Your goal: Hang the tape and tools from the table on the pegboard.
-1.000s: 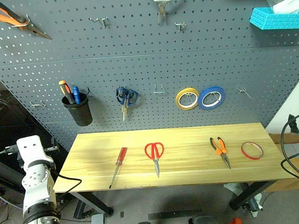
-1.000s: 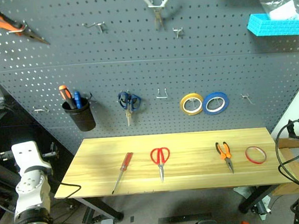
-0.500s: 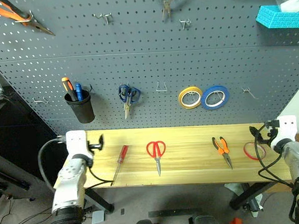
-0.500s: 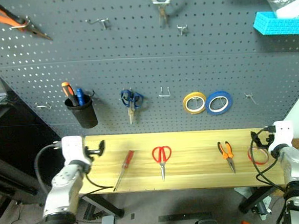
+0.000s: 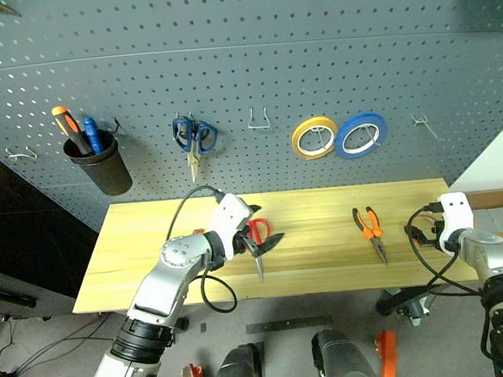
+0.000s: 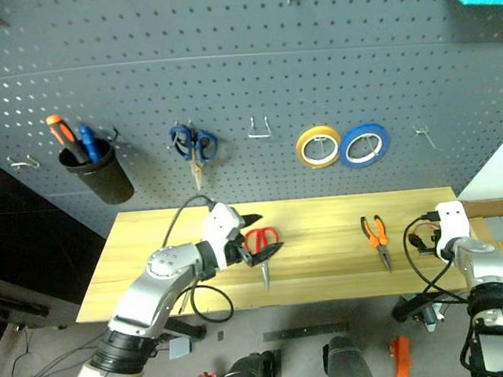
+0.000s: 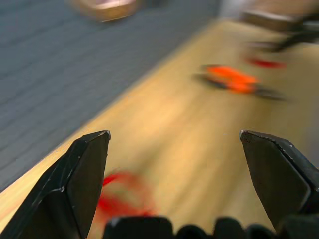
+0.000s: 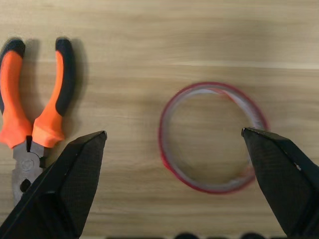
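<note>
Left claw (image 6: 257, 238) sits over the red scissors (image 6: 263, 250) mid-surface (image 6: 326, 261), fingers spread; right claw (image 6: 421, 239) is at the surface's right end, pliers (image 6: 377, 236) lying between the two. On the pegboard (image 6: 226, 69): black cup (image 6: 101, 177) with two screwdrivers, blue scissors (image 6: 192, 147), empty hook (image 6: 259, 130), yellow roll (image 6: 317, 146), blue roll (image 6: 365, 143).

The left arm (image 5: 183, 262) hides the screwdriver; scissors (image 5: 257, 240) partly covered.

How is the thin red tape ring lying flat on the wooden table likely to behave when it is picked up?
The thin red tape ring is hollow and narrow, so it is probably light and may flex if squeezed. Lying flat on the pale wooden table, it should not roll, but set on edge it likely would.
</note>
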`<control>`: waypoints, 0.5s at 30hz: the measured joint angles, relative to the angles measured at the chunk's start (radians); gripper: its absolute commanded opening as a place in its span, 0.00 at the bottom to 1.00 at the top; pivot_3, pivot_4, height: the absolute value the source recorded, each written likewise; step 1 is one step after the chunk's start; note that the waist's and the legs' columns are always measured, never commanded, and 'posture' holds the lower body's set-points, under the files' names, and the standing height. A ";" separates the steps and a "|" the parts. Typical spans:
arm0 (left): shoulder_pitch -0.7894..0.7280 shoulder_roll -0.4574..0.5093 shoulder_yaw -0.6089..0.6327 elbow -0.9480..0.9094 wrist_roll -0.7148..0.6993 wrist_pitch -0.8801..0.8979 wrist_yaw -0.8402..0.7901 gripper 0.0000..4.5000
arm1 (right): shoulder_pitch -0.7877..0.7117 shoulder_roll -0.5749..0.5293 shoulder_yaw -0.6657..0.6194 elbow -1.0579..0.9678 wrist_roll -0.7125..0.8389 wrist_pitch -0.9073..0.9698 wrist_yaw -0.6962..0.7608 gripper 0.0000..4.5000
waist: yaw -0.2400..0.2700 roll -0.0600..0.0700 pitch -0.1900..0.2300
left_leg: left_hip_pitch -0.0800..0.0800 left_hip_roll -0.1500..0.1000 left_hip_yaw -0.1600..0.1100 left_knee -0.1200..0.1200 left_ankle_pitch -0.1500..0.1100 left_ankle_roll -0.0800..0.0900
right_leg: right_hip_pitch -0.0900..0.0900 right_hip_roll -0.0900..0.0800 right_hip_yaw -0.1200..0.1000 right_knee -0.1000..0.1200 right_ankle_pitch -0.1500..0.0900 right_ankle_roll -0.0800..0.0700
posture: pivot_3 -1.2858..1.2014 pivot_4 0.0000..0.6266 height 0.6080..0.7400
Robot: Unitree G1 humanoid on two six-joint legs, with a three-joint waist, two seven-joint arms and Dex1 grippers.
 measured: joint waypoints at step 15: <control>-0.120 -0.060 -0.093 0.025 0.028 -0.077 -0.159 1.00 | -0.289 -0.004 0.129 0.465 -0.155 -0.100 0.101 0.55 | 0.002 -0.011 0.060 | -0.012 -0.001 0.001 0.012 -0.002 0.003 | -0.008 -0.002 0.000 0.001 0.001 0.002 | 0.47 0.49 1.00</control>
